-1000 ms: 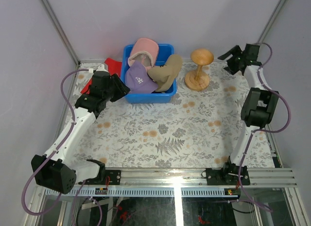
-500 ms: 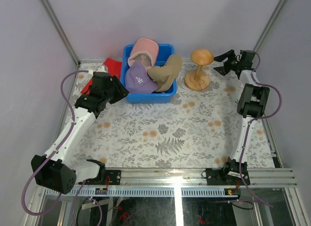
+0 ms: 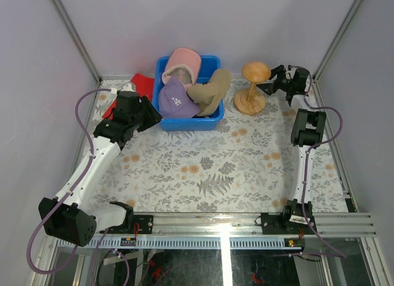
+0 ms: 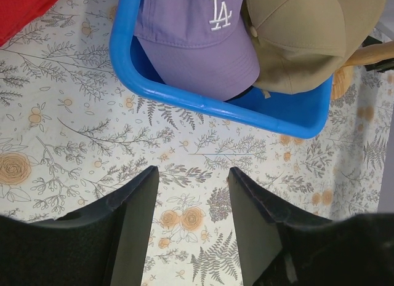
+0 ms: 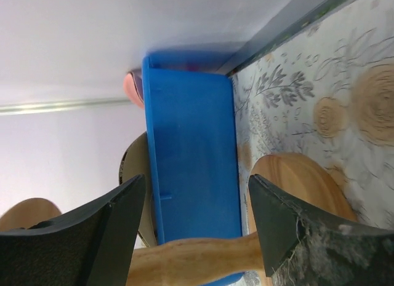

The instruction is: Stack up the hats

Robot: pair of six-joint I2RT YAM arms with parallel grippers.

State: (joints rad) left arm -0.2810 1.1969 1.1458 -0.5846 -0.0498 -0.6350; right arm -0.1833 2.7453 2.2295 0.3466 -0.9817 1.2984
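left arm: stretched forward along left side, wrist turned right | left gripper: high, jaws partly apart, empty | right arm: stretched far forward, wrist bent left | right gripper: jaws wide apart, empty

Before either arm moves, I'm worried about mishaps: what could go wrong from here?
The right gripper, open, is right at the stem of the wooden stand; a nudge could topple it. The left gripper, open, sits close to the rim of the blue bin and might snag it rather than the purple cap.
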